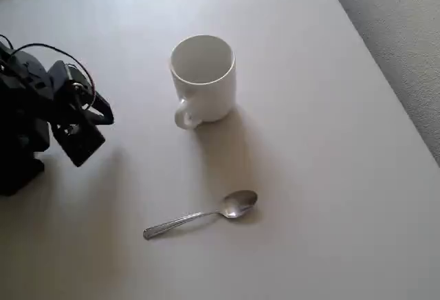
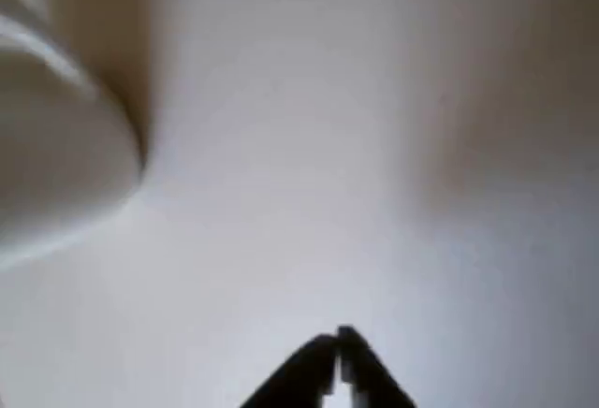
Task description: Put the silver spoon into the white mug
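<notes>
While the gripper point(image 2: 339, 338) sits closed and empty at nine o'clock, the silver spoon point(image 1: 201, 215) lies flat at six o'clock of the white mug point(image 1: 203, 80); the mug stands upright, mouth clear to receive it.

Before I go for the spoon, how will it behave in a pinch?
The spoon lies flat on the smooth table, so it will probably slide rather than lift. Its glossy metal looks slippery and its handle is thin, so it may twist in the gripper. It looks stiff and light.

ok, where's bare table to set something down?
Free: the wide stretch right of the white mug up to the table edge, and the strip below the silver spoon. Tighter: between mug and spoon, and by the gripper at left.
</notes>
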### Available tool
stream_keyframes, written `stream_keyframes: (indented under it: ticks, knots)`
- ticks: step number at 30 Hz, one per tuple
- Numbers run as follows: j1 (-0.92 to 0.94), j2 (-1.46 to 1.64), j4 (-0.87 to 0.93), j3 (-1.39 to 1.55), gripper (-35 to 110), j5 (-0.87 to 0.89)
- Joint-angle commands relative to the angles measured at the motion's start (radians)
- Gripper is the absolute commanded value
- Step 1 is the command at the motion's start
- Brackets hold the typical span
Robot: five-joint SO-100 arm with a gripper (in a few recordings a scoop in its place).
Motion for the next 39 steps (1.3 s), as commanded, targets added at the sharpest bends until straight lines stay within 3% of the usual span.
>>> stream_keyframes:
  ticks: [1, 7, 12, 20, 26, 39]
  knots:
    - [-0.031, 0.006, 0.008, 0.002, -2, -0.034]
    - [0.080, 0.008, -0.130, -0.112, 0, 0.101]
    - [0.264, -0.057, -0.259, -0.308, 21, 0.321]
    - [0.486, -0.971, -0.247, -0.923, 43, 0.699]
    - [0.554, -1.471, -0.089, -1.298, 46, 0.848]
    - [0.618, -1.904, -0.087, -1.447, 45, 0.922]
